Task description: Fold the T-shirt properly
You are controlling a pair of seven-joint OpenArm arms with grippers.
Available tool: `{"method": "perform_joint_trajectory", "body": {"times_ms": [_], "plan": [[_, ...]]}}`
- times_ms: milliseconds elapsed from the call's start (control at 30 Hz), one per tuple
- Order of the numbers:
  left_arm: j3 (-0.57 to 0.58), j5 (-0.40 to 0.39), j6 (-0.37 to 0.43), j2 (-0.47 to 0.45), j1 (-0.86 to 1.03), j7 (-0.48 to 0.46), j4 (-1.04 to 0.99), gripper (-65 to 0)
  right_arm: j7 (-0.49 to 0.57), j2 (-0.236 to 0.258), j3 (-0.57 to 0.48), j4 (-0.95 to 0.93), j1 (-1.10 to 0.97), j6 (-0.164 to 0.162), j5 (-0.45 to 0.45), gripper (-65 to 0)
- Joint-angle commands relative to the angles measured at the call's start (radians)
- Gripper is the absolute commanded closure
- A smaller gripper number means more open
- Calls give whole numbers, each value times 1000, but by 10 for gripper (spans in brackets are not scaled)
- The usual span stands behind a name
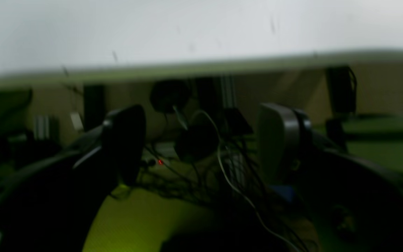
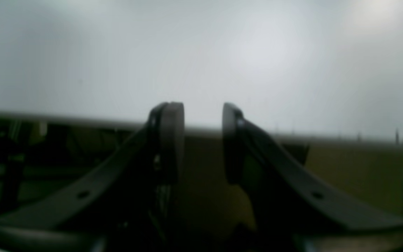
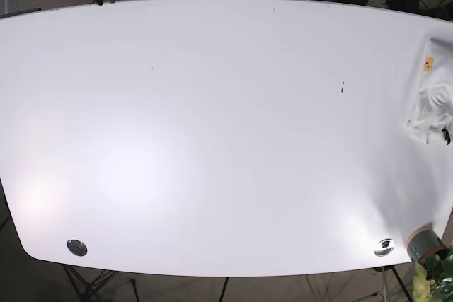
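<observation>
So rn both pincers are moving low at the table edge w/ nothing in them. Going left to right in the base view: big white table (image 3: 212, 139), basically bare, two round fittings near the front edge, and the T-shirt (image 3: 433, 107) bunched up way over at the far right edge, partly out of frame. The right gripper shows up in that view at the top left.

Right gripper (image 2: 203, 140): pads spread a bit, clear gap between them, just table surface past the tips. No cloth anywhere near it, so the shirt is well apart from this one.

Left gripper (image 1: 201, 143): spread wider, nothing between the pads, only a tangle of cables (image 1: 229, 168) under the table beyond it. Pic is blurry tbh. Shirt isn't in this view either.

Imo the step in hand is fetching the shirt and dragging it to the middle. Do it w/ the left arm since that's the shirt's side, pinch a hem or shoulder not the bunched middle, then pull it flat before any fold.
</observation>
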Motion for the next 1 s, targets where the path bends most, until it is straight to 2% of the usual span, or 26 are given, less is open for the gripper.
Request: {"method": "perform_joint_trajectory", "body": {"times_ms": [0, 133, 233, 333, 467, 600, 767, 867, 967], "plan": [[0, -5, -2, -2, 26, -11, -44, -446, 22, 5, -27, -3, -49, 10, 10, -173], [-3, -3, -2, -3, 14, -11, -179, -446, 24, 13, -104, -89, -89, 10, 7, -173], [-6, 0, -2, -8, -57, -11, -290, -446, 38, 13, -162, -220, -75, 10, 6, -173], [-29, 0, -2, -49, -147, -11, -391, -444, 91, 13, -239, -382, 0, 10, 4, -173], [-33, -2, -2, -62, -245, -9, -548, -444, 167, 13, -306, -592, 110, 2, 2, -173], [-33, -3, -2, -63, -281, -11, -626, -444, 220, 11, -355, -692, 159, 0, 2, -173], [-35, -3, -5, -65, -267, -11, -606, -444, 231, 11, -357, -678, 147, 0, 7, -173], [-33, -3, -7, -65, -209, -11, -514, -444, 231, 16, -354, -639, 107, 0, 9, -173], [-33, -5, -8, -65, -143, -11, -393, -444, 230, 45, -322, -572, 54, 0, 10, -173]]}}
